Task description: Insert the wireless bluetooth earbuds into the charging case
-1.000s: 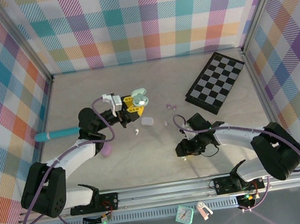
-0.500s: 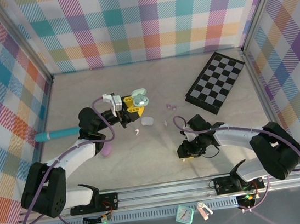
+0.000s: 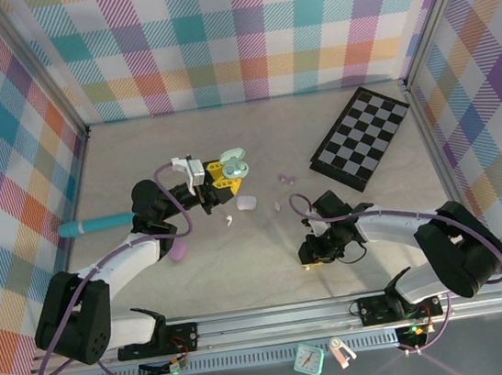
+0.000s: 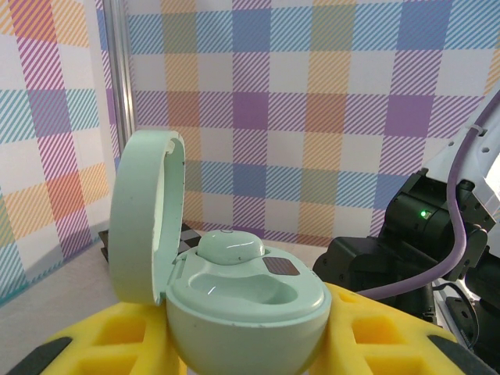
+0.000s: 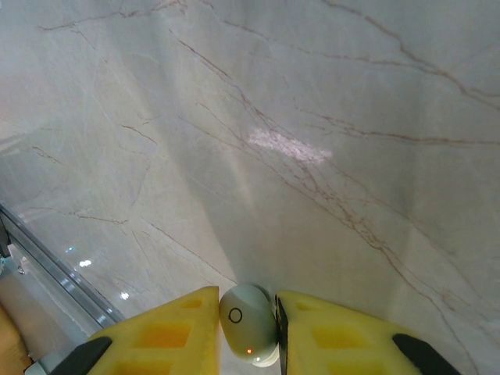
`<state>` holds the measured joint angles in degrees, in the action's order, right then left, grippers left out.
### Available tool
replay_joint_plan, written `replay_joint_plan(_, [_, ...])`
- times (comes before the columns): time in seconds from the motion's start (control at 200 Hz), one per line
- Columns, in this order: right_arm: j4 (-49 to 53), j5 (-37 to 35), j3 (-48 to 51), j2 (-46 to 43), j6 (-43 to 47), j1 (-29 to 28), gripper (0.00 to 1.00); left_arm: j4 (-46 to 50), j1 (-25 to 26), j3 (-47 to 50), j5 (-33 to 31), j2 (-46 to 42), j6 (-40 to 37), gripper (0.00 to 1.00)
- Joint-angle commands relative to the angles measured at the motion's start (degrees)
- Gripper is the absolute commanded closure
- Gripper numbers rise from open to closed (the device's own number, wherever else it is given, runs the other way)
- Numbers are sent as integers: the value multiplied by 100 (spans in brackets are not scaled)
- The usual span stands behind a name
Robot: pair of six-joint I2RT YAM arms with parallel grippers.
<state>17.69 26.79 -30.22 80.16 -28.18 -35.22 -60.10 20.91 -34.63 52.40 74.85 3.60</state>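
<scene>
Containers first. The mint case (image 4: 246, 312) is pinched between the yellow fingers of my left gripper (image 3: 226, 170), left of centre in the overhead view and held up off the table (image 5: 312, 117). Its lid (image 4: 144, 215) is flipped open and stands upright on the left side of the wrist view. One mint bud (image 4: 230, 246) is seated in the far socket, and the near socket (image 4: 250, 289) is bare.

The other mint earbud (image 5: 248, 324) is at the bottom of the right wrist view, squeezed between the two yellow fingers, with both of them touching it. So my right gripper (image 3: 311, 261) is closed on it, low over the marble, lower centre of the overhead view and well apart from the mint case.

Stuff lying around:
- The white case (image 3: 247, 203) is shut, just below the mint case, with a white earbud (image 3: 227, 219) just beside it. Both lie between the two grippers.
- The lilac earbuds (image 3: 284, 179) are a little right of that.
- The lilac case (image 3: 179, 250) is tucked against my left forearm.
- There's a teal tube (image 3: 97, 225) at the left edge.
- The checkerboard (image 3: 361, 138) is at the upper right.
- A small alarm clock (image 3: 307, 359) sits below the rail.
</scene>
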Motion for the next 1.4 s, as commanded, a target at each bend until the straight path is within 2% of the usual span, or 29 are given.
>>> replay_joint_plan(0.0, [190,-129,12,43,-64,-72,76,-206,10,-68,31,-30,-77,68])
replay_joint_plan(0.285, [752,-609,-330,-624,-28,-72,79,-94,51,-78,-10,-46,-197,68])
replay_joint_plan(0.52, [1201,-852,-970,-1322,-28,46,79,1201,326,-183,-317,-369,-1117,68])
replay_joint_plan(0.665, [1340,-1000,-1647,-1527,62,108,79,1247,486,-193,-418,-307,-1199,68])
replay_joint_plan(0.76, [1335,-1009,-2052,-1530,168,131,78,1111,606,-183,-541,-182,-1222,68])
replay_joint_plan(1.065, [965,-794,-3306,-1282,332,164,79,-149,923,-70,-1205,463,-942,68])
replay_joint_plan(1.395, [718,-571,-4343,-503,556,170,79,244,1141,-260,-1613,752,-1437,68])
